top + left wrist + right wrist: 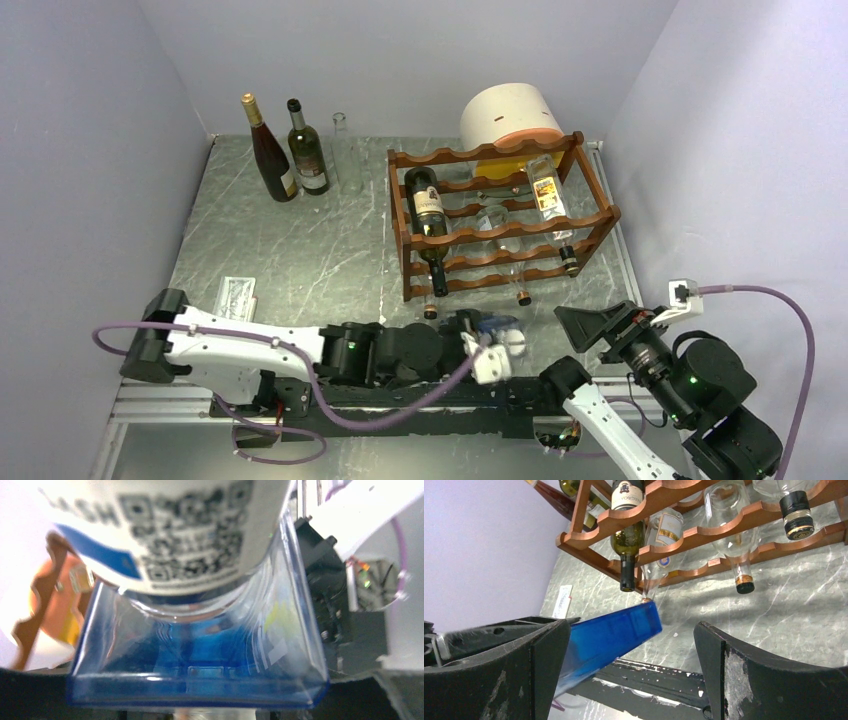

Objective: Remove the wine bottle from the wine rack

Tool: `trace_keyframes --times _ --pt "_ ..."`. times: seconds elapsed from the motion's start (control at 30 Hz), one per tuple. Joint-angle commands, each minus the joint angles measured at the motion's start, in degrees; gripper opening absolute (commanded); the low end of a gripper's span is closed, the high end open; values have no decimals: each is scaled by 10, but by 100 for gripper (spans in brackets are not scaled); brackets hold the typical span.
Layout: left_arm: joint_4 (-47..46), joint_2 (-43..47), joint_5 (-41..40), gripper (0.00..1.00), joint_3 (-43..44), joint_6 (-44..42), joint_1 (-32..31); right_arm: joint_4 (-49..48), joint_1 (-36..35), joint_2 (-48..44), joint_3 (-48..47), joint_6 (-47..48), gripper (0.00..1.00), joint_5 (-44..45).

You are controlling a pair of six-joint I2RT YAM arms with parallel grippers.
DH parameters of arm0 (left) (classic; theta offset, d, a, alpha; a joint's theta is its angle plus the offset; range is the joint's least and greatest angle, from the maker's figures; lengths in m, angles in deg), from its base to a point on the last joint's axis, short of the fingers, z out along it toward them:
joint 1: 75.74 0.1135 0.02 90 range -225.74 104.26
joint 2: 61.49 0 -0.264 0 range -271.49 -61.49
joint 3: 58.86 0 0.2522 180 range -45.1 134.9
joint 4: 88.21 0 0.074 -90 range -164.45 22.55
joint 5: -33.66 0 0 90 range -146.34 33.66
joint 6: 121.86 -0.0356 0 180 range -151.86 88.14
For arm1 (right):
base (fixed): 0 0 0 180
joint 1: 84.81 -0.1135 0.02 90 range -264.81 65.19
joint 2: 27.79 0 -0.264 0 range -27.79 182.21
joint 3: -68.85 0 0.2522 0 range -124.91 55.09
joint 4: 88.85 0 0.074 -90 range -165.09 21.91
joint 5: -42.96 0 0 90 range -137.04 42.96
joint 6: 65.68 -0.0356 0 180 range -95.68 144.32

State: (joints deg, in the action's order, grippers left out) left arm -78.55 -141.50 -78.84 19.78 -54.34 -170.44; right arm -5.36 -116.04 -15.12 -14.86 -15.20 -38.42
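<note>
We see the left pincer (500, 332) reaching along the near edge of the worktop (300, 240), a grey slab veined with white like marble. Its translucent blue fingers (305, 630) are pinching a clear container. The container's white paper label carries a square printed code and a blue stripe. It sits off the wine rack (465, 236), just forward of the rack's near side. We cannot tell how it is tilted.

The wine rack stands toward the far right corner. It is reddish-brown wood, with smooth wavy scalloped rails in tiers on straight posts. Three bottles lie in its hollows with their necks toward the near edge:
- a dark green bottle (428, 212) with a pale label
- a plain clear bottle (500, 236)
- an orange-labelled clear bottle (548, 190) with a black cap

The right wrist view shows one more labelled clear bottle (664, 532) behind a lower rail.

The right pincer (631, 630) hovers by the near right corner, apart from the rack. Its matte black fingers are spread wide.

A white-and-orange cylinder (510, 122) sits behind the rack at the far edge. Near the far left corner stand a reddish-brown bottle (268, 155) with gold foil, a dark bottle (308, 150) and a slim clear glass tube (340, 150).
</note>
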Motion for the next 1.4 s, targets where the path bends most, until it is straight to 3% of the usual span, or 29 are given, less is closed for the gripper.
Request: trace_keyframes --times 0.0,0.2,0.3,0.47,0.57,0.67,0.83,0.97,1.1,1.17,1.37 --pt "33 82 -97 7 -4 266 10 -32 -6 10 20 -1 100 4" --pt "102 201 -100 7 -73 487 70 -61 -7 21 49 5 100 -7" --pt "151 245 -144 7 -91 513 77 -74 -7 26 57 7 100 -14" --pt "343 295 -293 7 -64 592 94 -73 -7 30 58 8 100 -8" --pt "378 326 -323 7 -74 591 138 -79 -8 26 66 7 100 -4" --pt "373 351 -308 7 -89 542 222 -84 -8 28 73 6 100 -5" --pt "280 338 -198 7 -105 416 380 -92 -8 27 85 7 100 -5" --pt "245 276 -164 7 -73 388 502 -94 -8 33 86 9 100 -4" --pt "81 237 -77 7 -103 339 620 -100 -8 30 88 9 100 1" --pt "51 194 -49 7 -90 343 685 -104 -8 30 88 11 100 1" --pt "-54 80 40 7 -53 328 786 -100 -9 27 96 10 100 4"
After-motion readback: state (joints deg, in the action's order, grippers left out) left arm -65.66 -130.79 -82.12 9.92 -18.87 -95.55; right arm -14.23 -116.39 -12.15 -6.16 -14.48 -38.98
